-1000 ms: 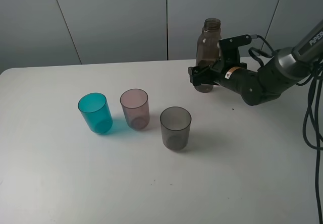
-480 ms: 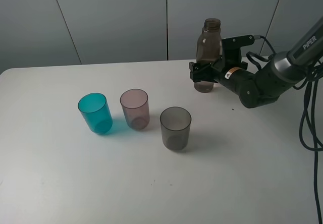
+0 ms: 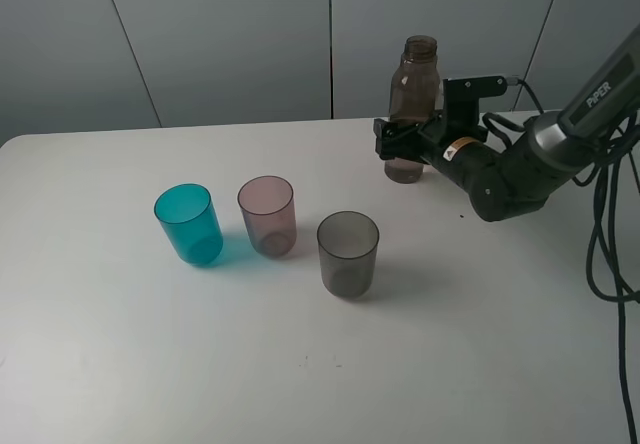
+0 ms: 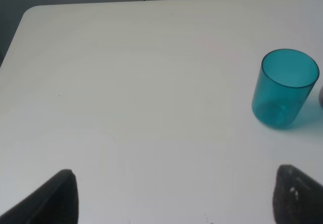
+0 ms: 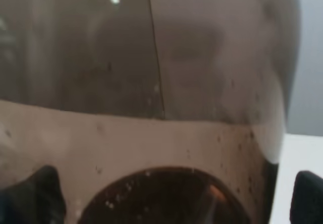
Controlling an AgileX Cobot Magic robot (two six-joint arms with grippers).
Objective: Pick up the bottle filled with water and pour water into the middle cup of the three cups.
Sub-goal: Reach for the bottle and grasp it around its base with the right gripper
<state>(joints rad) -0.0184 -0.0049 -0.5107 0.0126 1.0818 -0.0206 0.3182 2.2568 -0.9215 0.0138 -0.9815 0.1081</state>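
The smoky-brown bottle [image 3: 412, 104] stands upright on the white table [image 3: 480, 344] at the back right, with liquid in its lower part. My right gripper [image 3: 402, 150] straddles its lower body, jaws spread wide. In the right wrist view the bottle [image 5: 151, 82] fills the frame, and a strip of table shows between it and one fingertip [image 5: 308, 191]. The three cups stand in a row at centre left: teal-blue [image 3: 189, 224], pinkish-mauve middle cup [image 3: 267, 215], smoky grey [image 3: 348, 254]. My left gripper [image 4: 179, 199] is open and empty, with the teal cup [image 4: 285, 88] ahead of it.
Grey wall panels [image 3: 230, 39] rise behind the table's far edge. Black cables [image 3: 615, 244] hang at the right edge of the view. The right arm [image 3: 510, 169] lies low over the back right of the table.
The bottle was upright one second ago and still stands upright. My right arm has shifted slightly to the left. The cups have not moved.
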